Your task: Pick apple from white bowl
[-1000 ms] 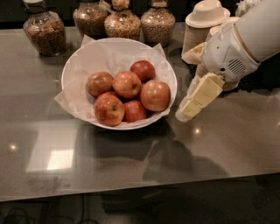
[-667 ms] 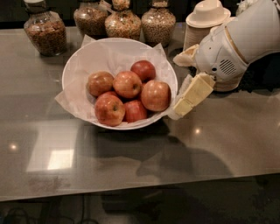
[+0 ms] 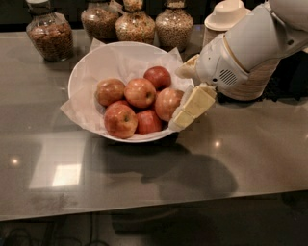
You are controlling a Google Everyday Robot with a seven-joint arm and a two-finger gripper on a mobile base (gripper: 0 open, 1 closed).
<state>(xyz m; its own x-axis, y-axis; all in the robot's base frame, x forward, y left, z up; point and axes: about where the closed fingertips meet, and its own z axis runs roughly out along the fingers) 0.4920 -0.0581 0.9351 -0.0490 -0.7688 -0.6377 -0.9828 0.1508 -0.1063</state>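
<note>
The white bowl (image 3: 91, 67), lined with crinkled white paper, sits on the grey table and holds several apples. The apple (image 3: 166, 103), large and orange-red with a yellowish blush, lies at the bowl's right side. Smaller red apples (image 3: 157, 77) and mottled ones (image 3: 120, 120) lie around it. My gripper (image 3: 181, 96) comes in from the right, over the bowl's right rim and right beside the apple. It is open: one cream finger (image 3: 193, 106) is low at the rim in front of the apple, and the other (image 3: 186, 70) is higher, behind it. It holds nothing.
Several glass jars of grains (image 3: 50, 34) stand along the back edge. Stacked beige paper bowls (image 3: 226, 13) stand at the back right, partly behind my arm (image 3: 250, 48). The table's front edge (image 3: 154, 206) runs below the bowl.
My gripper has moved left from beside the bowl to over its right rim, close against the large apple. The apples and bowl have not moved.
</note>
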